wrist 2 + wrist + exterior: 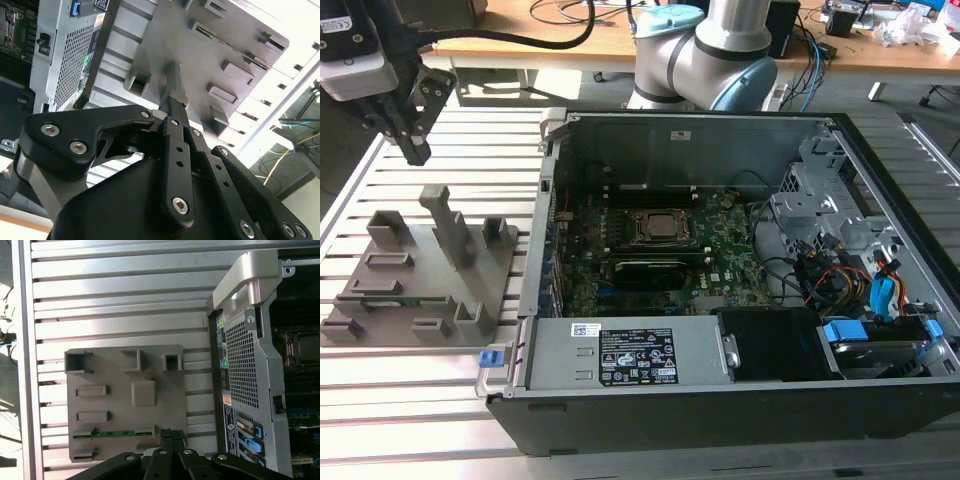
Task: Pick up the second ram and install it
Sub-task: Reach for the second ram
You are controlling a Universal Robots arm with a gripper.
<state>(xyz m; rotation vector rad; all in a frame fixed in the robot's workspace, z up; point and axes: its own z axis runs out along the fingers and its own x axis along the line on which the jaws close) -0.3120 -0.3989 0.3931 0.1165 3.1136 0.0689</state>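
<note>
second ram (114, 434): green, a thin strip against grey
gripper (416, 150): mostly matte black; silver screw heads in both wrist views
holder tray (430, 270): plain flat grey, no pattern
motherboard (720, 265): dark green, speckled with small silver and black parts
case (720, 430): black outside, bare grey metal inside
rear grille (242, 365): grey, fine dotted perforation
power supply (560, 350): grey, with a black label and a small white one
table (420, 400): silver-white, striped by parallel grooves
cables (865, 285): red, yellow, orange, blue, black
latch (494, 355): bright blue
arm (720, 50): silver-grey with a pale blue cap
desk (520, 35): tan wood
</note>
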